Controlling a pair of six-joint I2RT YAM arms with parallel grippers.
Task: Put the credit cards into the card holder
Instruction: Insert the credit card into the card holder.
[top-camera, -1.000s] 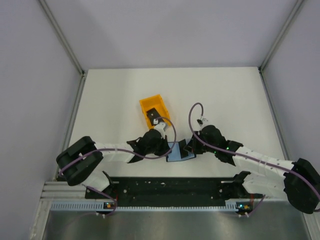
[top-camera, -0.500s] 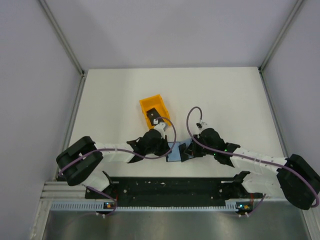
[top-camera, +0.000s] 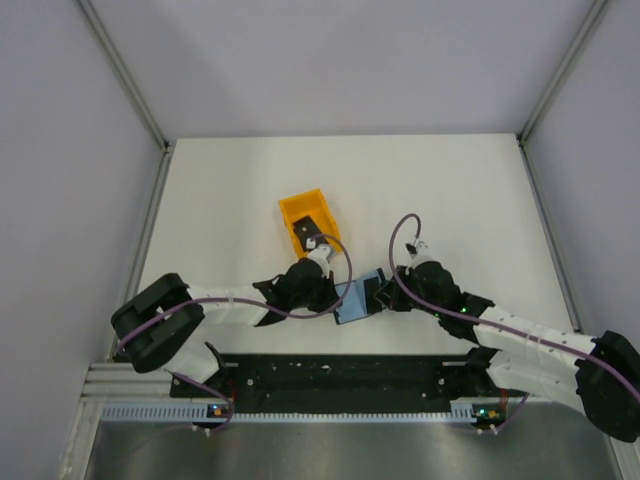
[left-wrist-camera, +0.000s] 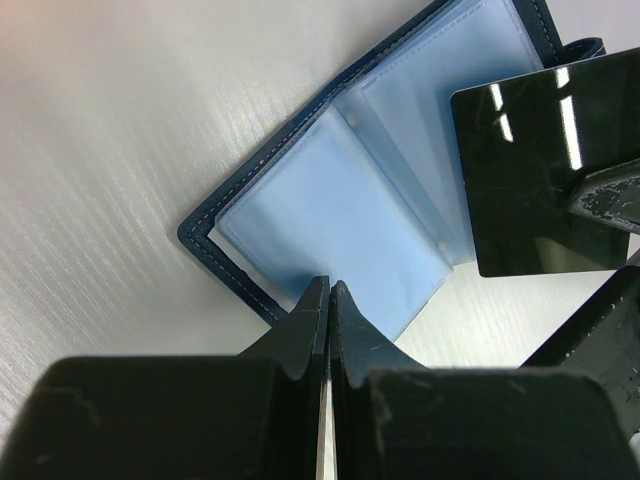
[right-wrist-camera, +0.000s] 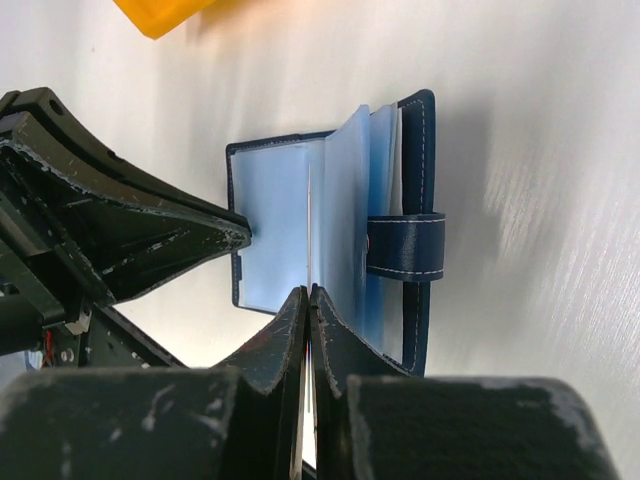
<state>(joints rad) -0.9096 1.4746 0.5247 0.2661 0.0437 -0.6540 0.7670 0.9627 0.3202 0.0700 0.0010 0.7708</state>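
See card holder (top-camera: 357, 299) lying open on desk (top-camera: 450, 190), centre, close to the front edge, between both grippers. Find left gripper (top-camera: 335, 297) at its left side, tips touching the holder's left edge. Find right gripper (top-camera: 380, 295) at its right side, pinching a card (left-wrist-camera: 540, 170) edge-on above the holder's right-hand sleeves. Note closure strap (right-wrist-camera: 405, 245) wrapped over the holder's right cover. Spot bin (top-camera: 300, 208) behind and left of the holder, apart from it, just beyond the left wrist. Spot flat piece (top-camera: 306, 228) in bin; too small to tell what.
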